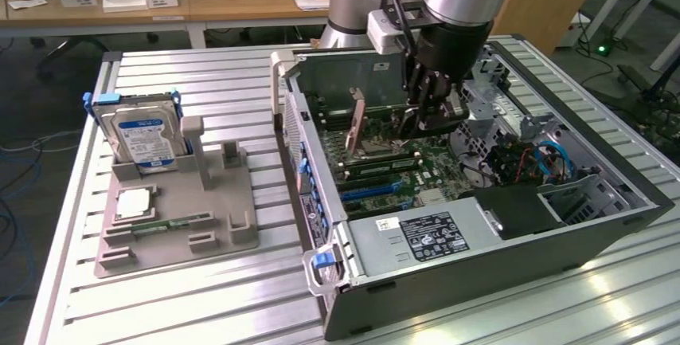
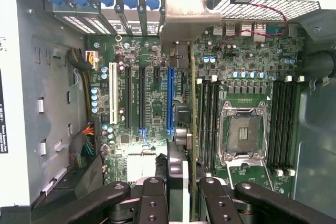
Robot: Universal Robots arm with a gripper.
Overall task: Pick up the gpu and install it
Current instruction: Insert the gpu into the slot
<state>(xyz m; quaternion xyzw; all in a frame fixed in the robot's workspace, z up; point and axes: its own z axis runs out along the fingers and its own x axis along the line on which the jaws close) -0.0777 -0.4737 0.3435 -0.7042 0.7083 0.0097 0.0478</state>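
My gripper (image 1: pixel 425 118) hangs inside the open computer case (image 1: pixel 318 225), above the motherboard (image 1: pixel 393 174), and is shut on the gpu (image 1: pixel 388 122). In the wrist view the gpu (image 2: pixel 178 166) runs edge-on from between my black fingers (image 2: pixel 152 203) out to its pale metal bracket (image 2: pixel 181 24) near the case's rear slot openings. The card stands upright, with its black cooler block between the jaws. It hovers just beside the long blue expansion slot (image 2: pixel 170 98) and is not seated in it. The gripper (image 2: pixel 181 205) sits at the card's inner end.
A grey fixture (image 1: pixel 175 225) on the exterior view's left holds a silver hard drive with a blue label (image 1: pixel 143 134), a green memory stick (image 1: pixel 170 224) and a pale chip (image 1: pixel 136 201). The power supply (image 1: pixel 425 237), the CPU socket (image 2: pixel 244 129) and cables (image 1: pixel 531 162) crowd the case.
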